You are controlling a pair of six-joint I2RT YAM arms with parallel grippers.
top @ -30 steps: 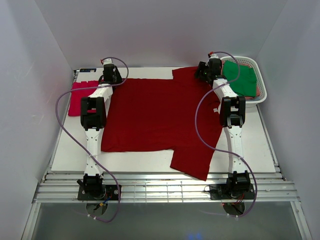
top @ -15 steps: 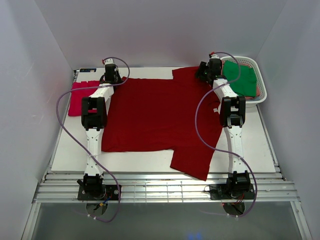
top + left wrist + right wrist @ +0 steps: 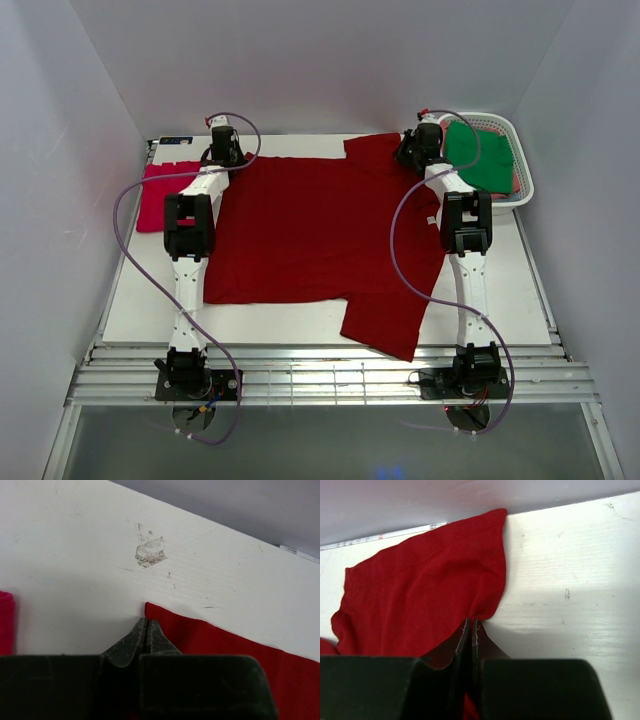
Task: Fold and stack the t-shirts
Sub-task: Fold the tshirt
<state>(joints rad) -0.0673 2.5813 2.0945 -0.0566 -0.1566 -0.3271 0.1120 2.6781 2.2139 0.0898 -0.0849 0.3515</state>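
Note:
A large dark red t-shirt point(image 3: 310, 230) lies spread flat on the white table. My left gripper point(image 3: 222, 152) is at its far left corner. In the left wrist view the left gripper point(image 3: 146, 622) is shut, with the corner of the dark red t-shirt point(image 3: 225, 645) pinched at its tips. My right gripper point(image 3: 408, 152) is at the far right sleeve. Close up, the right gripper point(image 3: 471, 622) is shut on a fold of that sleeve point(image 3: 420, 595). A pinkish-red t-shirt point(image 3: 160, 195) lies folded at the far left. A green t-shirt point(image 3: 485, 155) fills the basket.
The white slotted basket point(image 3: 524, 185) stands at the far right corner, beside the right gripper. Grey walls close the table on three sides, with the back wall just beyond both grippers. A scuffed patch point(image 3: 150, 554) marks the table ahead of the left gripper.
Both grippers have closed on the dark red t-shirt, the left first and the right in the last half second. The right wrist has shifted slightly along the sleeve.

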